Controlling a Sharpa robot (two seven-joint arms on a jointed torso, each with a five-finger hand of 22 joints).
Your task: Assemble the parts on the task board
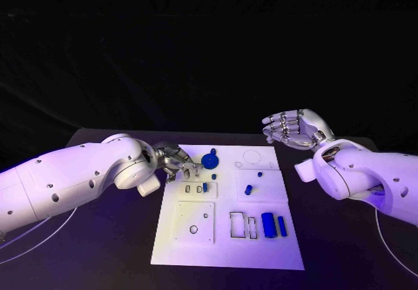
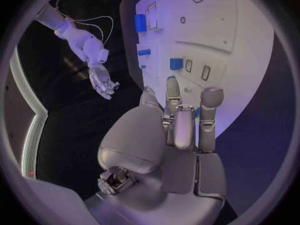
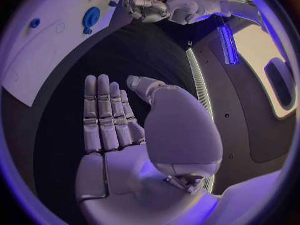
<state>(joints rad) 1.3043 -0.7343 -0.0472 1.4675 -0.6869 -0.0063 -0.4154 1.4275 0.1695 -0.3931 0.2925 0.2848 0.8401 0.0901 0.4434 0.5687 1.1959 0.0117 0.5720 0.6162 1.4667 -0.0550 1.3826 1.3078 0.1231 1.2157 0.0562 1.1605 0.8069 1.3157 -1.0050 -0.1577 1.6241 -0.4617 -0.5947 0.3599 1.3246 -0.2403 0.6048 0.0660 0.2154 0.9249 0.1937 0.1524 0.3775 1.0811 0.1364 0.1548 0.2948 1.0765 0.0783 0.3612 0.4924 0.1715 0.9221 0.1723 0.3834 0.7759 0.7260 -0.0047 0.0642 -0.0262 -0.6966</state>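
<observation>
While the left robot hand (image 1: 177, 163) reaches over the far-left corner of the white task board (image 1: 228, 254), its fingers are bunched together over the board's surface; whether they pinch a small part I cannot tell, since the fingertips hide that spot. Just beside those fingertips, on the side toward the right arm, stands a blue round knob-like part (image 1: 210, 161). Further toward the robot from the left robot hand lie two small dark slots and, past them, a square panel (image 1: 194, 222) with holes. The right robot hand (image 1: 295, 128) is lifted off the black bench (image 1: 104, 254), well apart from the board — fingers slightly curled and close together, palm open, holding nothing. Between the two arms, nearer the robot, two blue cylinders (image 1: 272, 225) lie side by side on the board, with a small blue peg (image 1: 248, 190) beyond them.
</observation>
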